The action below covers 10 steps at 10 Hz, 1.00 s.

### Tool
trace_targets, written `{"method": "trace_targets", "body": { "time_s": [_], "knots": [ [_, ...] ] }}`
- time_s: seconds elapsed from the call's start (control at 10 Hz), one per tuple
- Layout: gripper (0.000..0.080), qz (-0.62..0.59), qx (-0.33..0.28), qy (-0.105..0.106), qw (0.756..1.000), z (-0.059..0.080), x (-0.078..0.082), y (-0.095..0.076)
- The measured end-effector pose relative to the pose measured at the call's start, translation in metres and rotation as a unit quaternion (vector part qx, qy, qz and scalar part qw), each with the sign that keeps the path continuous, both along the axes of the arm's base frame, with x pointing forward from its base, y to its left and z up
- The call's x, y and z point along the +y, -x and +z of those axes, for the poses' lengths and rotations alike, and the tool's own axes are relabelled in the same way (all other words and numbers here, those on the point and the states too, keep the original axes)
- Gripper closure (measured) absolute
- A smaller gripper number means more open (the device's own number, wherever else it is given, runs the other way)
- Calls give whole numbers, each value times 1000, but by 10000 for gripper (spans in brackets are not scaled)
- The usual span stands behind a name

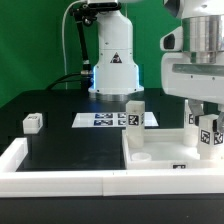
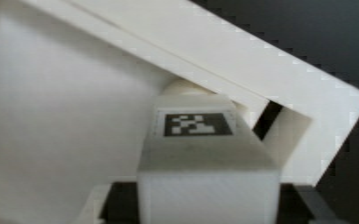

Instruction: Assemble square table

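The square table's white top (image 1: 160,150) lies flat at the exterior view's right, against the rail. One tagged white leg (image 1: 134,114) stands upright at its far left corner. My gripper (image 1: 207,118) is shut on a second tagged leg (image 1: 208,135), held upright over the top's near right corner. In the wrist view that leg (image 2: 197,150) fills the space between the dark fingers (image 2: 123,200), with its tag facing the camera and the tabletop (image 2: 51,110) beyond it. Whether the leg's lower end touches the top is hidden. Another leg (image 1: 32,123) lies on the black surface at the left.
The marker board (image 1: 105,120) lies flat in the middle, in front of the robot's base (image 1: 112,60). A long white rail (image 1: 60,178) borders the black surface along the front and left. The rail's corner (image 2: 247,70) runs close past the held leg.
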<state>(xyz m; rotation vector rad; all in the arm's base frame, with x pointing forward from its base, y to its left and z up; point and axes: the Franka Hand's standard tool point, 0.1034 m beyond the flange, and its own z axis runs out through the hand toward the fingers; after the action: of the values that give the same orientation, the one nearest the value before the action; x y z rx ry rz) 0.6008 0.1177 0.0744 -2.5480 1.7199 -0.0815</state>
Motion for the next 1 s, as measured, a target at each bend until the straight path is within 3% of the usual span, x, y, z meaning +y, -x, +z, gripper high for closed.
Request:
{"method": "trace_targets", "body": {
  "time_s": [0.4,0.5,0.6,0.7,0.8,0.9,1.0],
  "knots": [
    [508,-124,6,-20,992,0,-1,0],
    [412,-162,7,-26,986,-1,0,0],
    [412,-146,7,-24,989,-1,0,0],
    [235,-132,6,-23,991,-1,0,0],
    [235,-120,8,-21,992,0,1,1],
    [167,-68,8,-16,997,1,4,-1],
    [155,-8,4,-10,1000,3,4,-3]
  ]
}}
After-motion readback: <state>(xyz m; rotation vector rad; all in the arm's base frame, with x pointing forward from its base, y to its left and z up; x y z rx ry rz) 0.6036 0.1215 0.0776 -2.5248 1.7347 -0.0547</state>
